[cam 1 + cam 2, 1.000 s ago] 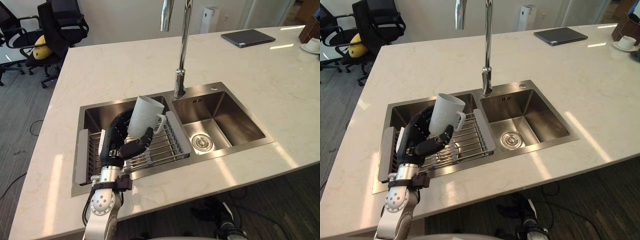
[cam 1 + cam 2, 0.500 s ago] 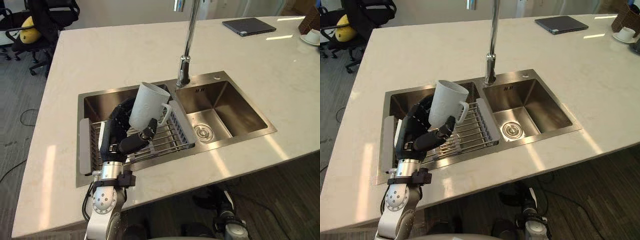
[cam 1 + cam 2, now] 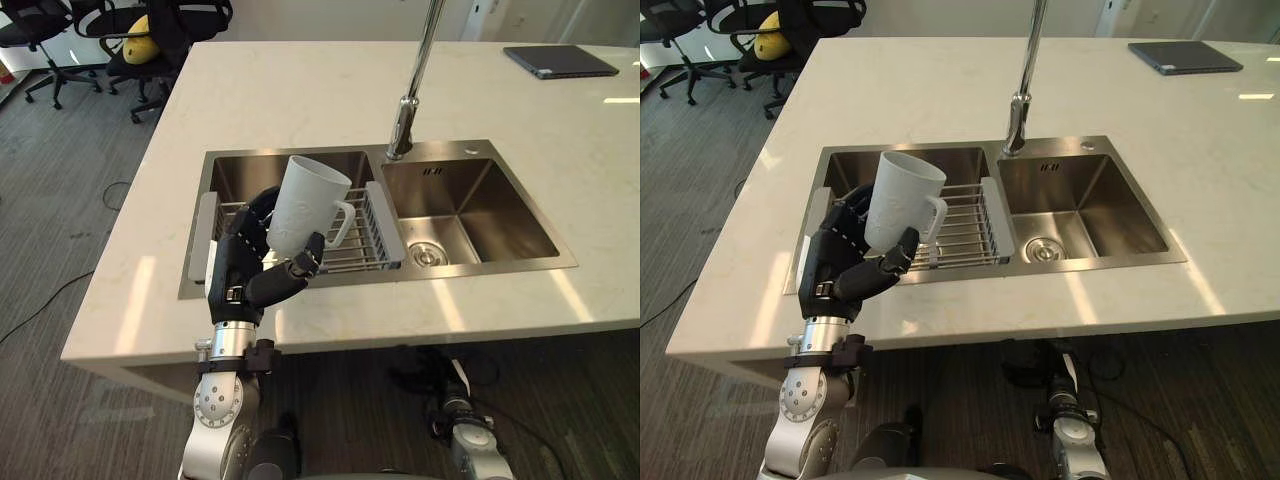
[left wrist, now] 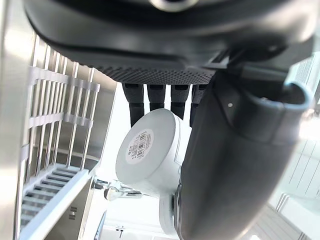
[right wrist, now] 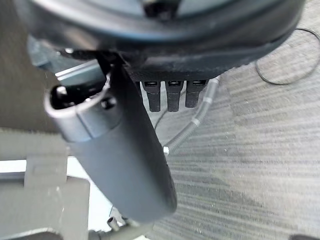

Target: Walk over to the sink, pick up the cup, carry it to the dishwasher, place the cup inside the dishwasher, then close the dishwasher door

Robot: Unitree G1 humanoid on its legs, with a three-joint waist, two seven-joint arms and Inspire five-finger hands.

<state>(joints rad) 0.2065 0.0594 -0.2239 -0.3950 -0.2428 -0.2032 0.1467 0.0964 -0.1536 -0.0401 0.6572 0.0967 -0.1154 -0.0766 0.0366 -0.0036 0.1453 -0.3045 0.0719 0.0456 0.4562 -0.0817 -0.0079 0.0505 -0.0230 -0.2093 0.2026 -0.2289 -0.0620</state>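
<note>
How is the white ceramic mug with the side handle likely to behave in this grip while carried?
The white ceramic mug looks rigid and would probably break if dropped. It sits tilted in the left hand, gripped low on its body rather than by the handle, so it could pivot or slip. Its glaze looks smooth, which may make it somewhat slippery.

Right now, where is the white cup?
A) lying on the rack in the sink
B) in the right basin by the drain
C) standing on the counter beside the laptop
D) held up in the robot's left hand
D: the left hand has its fingers and thumb curled round the cup, which is tilted and lifted off the rack.
</note>
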